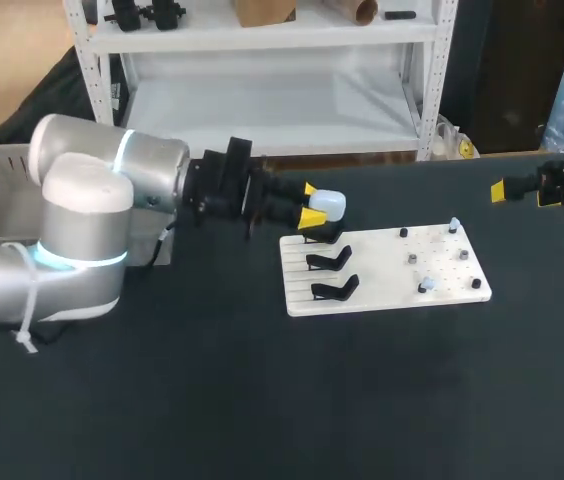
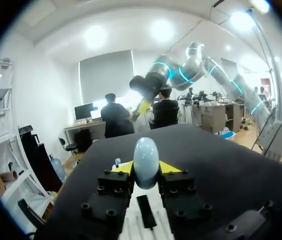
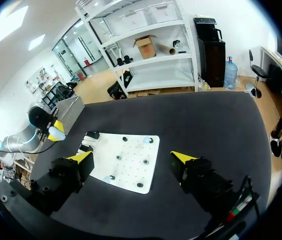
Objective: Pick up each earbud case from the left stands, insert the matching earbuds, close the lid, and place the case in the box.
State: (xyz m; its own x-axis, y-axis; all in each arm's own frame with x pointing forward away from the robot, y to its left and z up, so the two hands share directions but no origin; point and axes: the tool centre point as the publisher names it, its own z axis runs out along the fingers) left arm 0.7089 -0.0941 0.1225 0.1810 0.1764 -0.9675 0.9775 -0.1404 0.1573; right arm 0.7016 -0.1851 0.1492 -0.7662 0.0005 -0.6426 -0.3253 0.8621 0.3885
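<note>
Black matte tabletop (image 1: 262, 400) lies wide open in front of the white perforated board (image 1: 392, 262). Left gripper (image 1: 311, 204) clamps the smooth, pale-blue egg-shaped earbud case (image 1: 329, 204) just above the board's back-left corner, by the rearmost of three curved black stands (image 1: 330, 262). Right gripper (image 1: 522, 192) hangs near the table's right edge, fingers spread, holding nothing. Tiny earbuds (image 1: 426, 286) on the pegs are barely discernible.

Pale blue case (image 1: 329, 204), white board (image 1: 382, 285), black stands (image 1: 329, 260)
</note>
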